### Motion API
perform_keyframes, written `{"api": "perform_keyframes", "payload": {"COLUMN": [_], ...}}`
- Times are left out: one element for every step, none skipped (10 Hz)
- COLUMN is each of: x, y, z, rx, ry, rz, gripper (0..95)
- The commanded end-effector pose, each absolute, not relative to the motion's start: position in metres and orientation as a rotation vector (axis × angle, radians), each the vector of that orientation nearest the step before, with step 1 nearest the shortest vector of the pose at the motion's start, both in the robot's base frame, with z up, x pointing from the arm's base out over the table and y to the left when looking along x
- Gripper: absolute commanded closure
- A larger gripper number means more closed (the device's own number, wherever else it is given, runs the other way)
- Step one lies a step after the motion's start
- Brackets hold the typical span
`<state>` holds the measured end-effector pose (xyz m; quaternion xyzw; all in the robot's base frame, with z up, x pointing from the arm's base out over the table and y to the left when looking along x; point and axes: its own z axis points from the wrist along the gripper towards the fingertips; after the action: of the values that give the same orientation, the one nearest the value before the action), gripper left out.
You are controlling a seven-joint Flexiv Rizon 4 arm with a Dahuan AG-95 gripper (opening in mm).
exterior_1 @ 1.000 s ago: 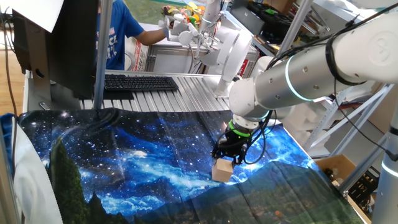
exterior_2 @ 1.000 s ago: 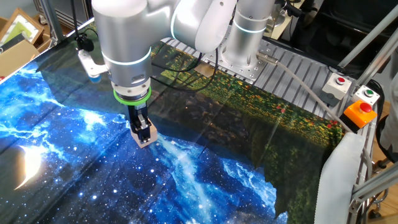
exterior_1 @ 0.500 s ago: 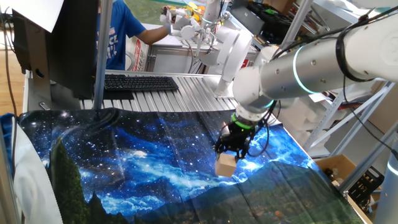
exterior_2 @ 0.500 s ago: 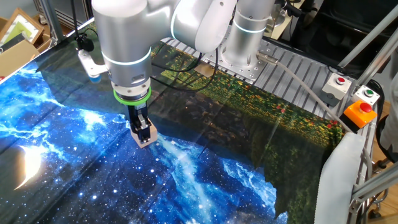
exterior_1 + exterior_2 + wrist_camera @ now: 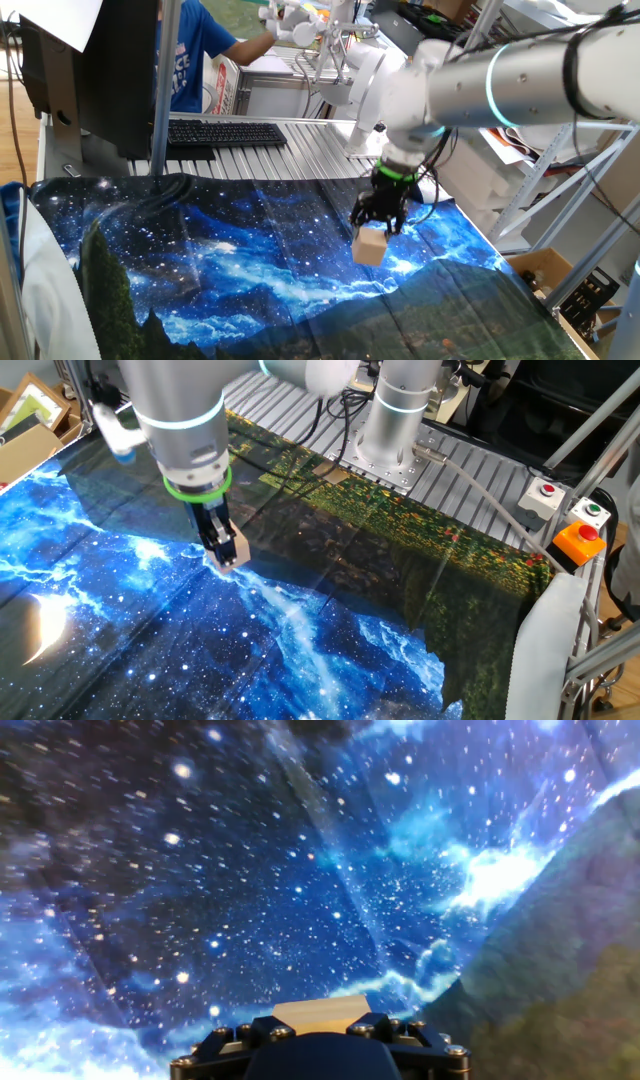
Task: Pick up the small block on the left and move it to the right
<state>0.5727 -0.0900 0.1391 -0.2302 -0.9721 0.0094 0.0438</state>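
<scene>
hand view first: i'm looking down past the gripper (image 5: pixel 318 1042) onto the starry cloth (image 5: pixel 250 870), and the pale top of the block (image 5: pixel 322 1012) shows just beyond the dark finger housing, tucked between the fingers. the cloth here is slightly blurred.

one fixed view, from left to right: a dark monitor (image 5: pixel 110 70) stands at the far left corner of the bench, a person in a blue shirt (image 5: pixel 190 50) is behind it, and a black keyboard (image 5: pixel 225 132) lies on the ribbed metal strip along the far edge. the cloth (image 5: pixel 200 270) covers the bench from that strip to the near edge. right of centre the gripper (image 5: pixel 378 222) points down with its fingers pinching the block (image 5: pixel 369 246), which hangs clear of the cloth, its tan faces plain. the grey arm (image 5: pixel 500 80) reaches in from the right.

the other fixed view, left to right: cardboard boxes (image 5: pixel 30 415) sit past the left edge, then the gripper (image 5: pixel 222 545) clamps the block (image 5: pixel 232 552) above the blue part of the cloth (image 5: pixel 300 640). the arm's base (image 5: pixel 395 420) stands at the far edge. at the right edge are a red button (image 5: pixel 545 488), a green one (image 5: pixel 594 511) and an orange box (image 5: pixel 579 543).
</scene>
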Motion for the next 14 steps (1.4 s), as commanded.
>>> {"api": "perform_keyframes", "payload": {"x": [0.567, 0.565, 0.562, 0.558, 0.554, 0.551, 0.549, 0.547, 0.547, 0.545, 0.544, 0.542, 0.54, 0.535], "y": [-0.081, -0.077, -0.071, -0.064, -0.058, -0.052, -0.049, -0.041, -0.038, -0.032, -0.026, -0.021, -0.016, -0.01], "z": [0.147, 0.148, 0.148, 0.147, 0.147, 0.147, 0.148, 0.147, 0.146, 0.144, 0.143, 0.143, 0.143, 0.141], "rx": [-0.686, -0.678, -0.658, -0.653, -0.653, -0.658, -0.66, -0.655, -0.653, -0.65, -0.636, -0.627, -0.609, -0.607], "ry": [-2.988, -2.989, -3.002, -3.005, -3.006, -3.006, -3.005, -3.007, -3.007, -3.013, -3.017, -3.017, -3.022, -3.021], "rz": [0.021, -0.001, 0.004, 0.001, 0.001, 0.003, -0.001, 0.001, 0.0, -0.002, -0.002, -0.013, -0.012, -0.022], "gripper": [95.0, 95.0, 95.0, 95.0, 95.0, 95.0, 95.0, 95.0, 95.0, 95.0, 95.0, 95.0, 95.0, 95.0]}}
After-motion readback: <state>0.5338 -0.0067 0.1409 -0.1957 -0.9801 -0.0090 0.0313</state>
